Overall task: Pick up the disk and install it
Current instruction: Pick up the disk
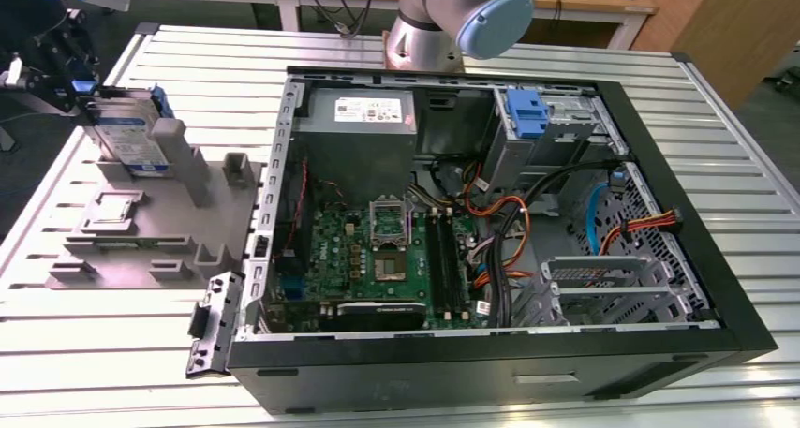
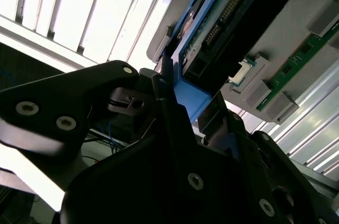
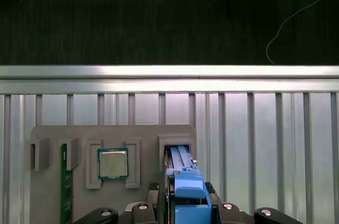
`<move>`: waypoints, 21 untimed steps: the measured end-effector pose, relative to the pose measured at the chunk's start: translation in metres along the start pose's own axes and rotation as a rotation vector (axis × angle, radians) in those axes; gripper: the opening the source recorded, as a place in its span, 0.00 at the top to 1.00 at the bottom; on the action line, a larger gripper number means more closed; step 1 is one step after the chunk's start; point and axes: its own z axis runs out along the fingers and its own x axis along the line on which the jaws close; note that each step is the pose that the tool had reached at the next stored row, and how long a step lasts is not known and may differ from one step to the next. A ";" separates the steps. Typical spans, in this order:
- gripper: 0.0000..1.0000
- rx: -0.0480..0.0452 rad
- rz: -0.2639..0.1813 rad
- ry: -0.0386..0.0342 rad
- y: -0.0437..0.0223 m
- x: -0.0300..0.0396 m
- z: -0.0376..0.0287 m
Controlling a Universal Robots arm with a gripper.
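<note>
So the claw [image 2: 190, 105] is clamped onto the blue carrier end of the disk [image 1: 125, 128], with a black finger [image 2: 168, 113] pressed against each side. The disk stands upright on its edge in a slot of the grey holder tray [image 1: 138, 250]. That tray sits on the ribbed metal desk [image 1: 112, 344] at the exterior view's left, just beside the open PC case [image 1: 500, 353]. In the first wrist view, a processor chip [image 3: 112, 163] and a green memory stick [image 3: 66, 192] sit in neighbouring pockets of the tray. A blue latch piece [image 1: 527, 114] stands upright inside the case.
</note>
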 end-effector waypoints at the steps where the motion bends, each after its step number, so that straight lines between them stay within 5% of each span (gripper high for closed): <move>1: 0.56 0.0000 0.000 0.0002 0.0000 0.0000 0.0000; 21: 0.64 0.0000 0.000 0.0006 0.0000 0.0000 0.0000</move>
